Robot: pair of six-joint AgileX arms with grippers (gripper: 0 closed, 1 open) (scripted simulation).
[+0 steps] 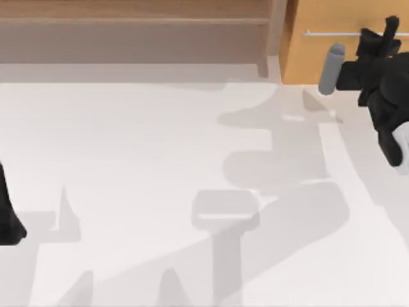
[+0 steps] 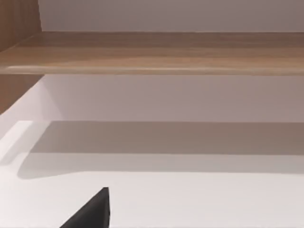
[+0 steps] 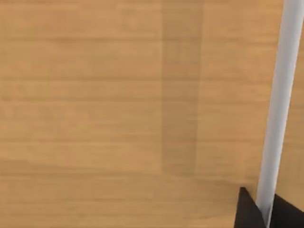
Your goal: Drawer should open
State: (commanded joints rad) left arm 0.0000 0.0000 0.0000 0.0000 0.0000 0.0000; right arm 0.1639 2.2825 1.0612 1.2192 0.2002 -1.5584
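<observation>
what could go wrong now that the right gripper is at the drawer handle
1. In the right wrist view the fingers straddle the silver bar handle only at their tips, so a shallow grip could slip off when pulling.
2. The right gripper sits near one end of the bar, so an off-centre pull might skew the drawer.
3. The shelf unit stands right beside the drawer; a sideways pull could scrape it. The left gripper is parked away at the table's left.
</observation>
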